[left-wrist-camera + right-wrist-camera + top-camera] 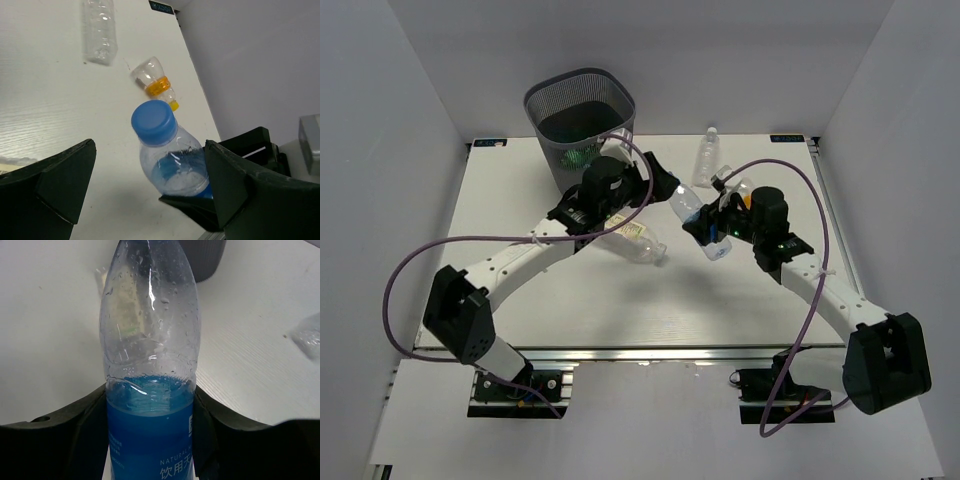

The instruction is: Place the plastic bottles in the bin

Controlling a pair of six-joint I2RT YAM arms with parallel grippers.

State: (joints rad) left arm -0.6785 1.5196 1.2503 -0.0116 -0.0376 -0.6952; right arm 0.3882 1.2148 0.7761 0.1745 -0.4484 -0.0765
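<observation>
My right gripper (713, 228) is shut on a clear plastic bottle with a blue label (695, 215), held above the table; it grips the bottle at the label (150, 435). My left gripper (660, 187) is open, and the bottle's blue cap (153, 122) sits between its fingers (65, 175) without touching them. A clear bottle with a cream label (635, 238) lies under the left arm. A small clear bottle (707, 155) and a stubby orange one (735, 185) lie at the back right. The dark wire-mesh bin (580, 105) stands at the far left; something green (582, 155) shows through its mesh.
In the left wrist view the small clear bottle (100, 30) and the orange bottle (157, 82) lie near the table's far edge and the grey wall. Purple cables loop over both arms. White walls enclose the table.
</observation>
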